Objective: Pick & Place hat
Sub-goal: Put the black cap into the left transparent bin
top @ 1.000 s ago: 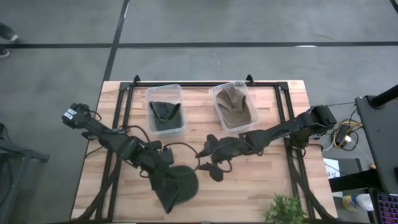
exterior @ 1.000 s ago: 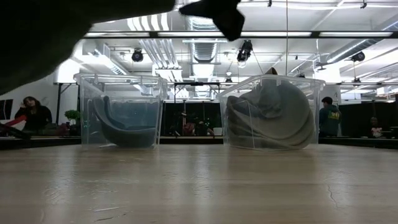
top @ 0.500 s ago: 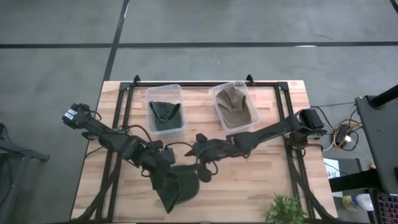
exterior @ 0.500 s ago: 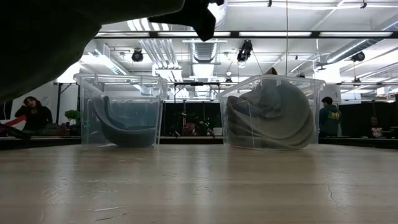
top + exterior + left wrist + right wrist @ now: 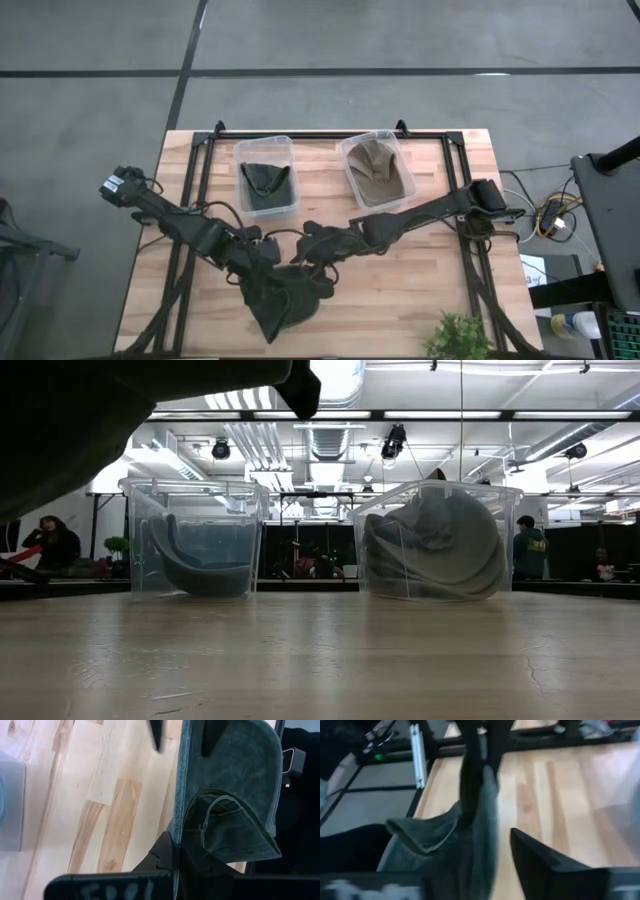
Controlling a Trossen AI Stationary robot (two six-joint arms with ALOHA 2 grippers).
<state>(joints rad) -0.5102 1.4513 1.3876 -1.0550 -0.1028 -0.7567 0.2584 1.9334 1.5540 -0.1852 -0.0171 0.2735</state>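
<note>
Hat [image 5: 285, 300], dark green, is held above the front of the table [image 5: 420, 290], clamped in the closed left gripper [image 5: 262, 272]. Right gripper [image 5: 312, 268] is positioned at the hat's brim edge, one finger on each side of it, jaws partly open.

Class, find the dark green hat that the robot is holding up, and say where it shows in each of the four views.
High view: dark green hat near the table's front edge, at the left hand.
Low view: top left, a dark mass.
Left wrist view: centre and right.
Right wrist view: left of centre.
Shared landmark: the light wooden table.
</note>
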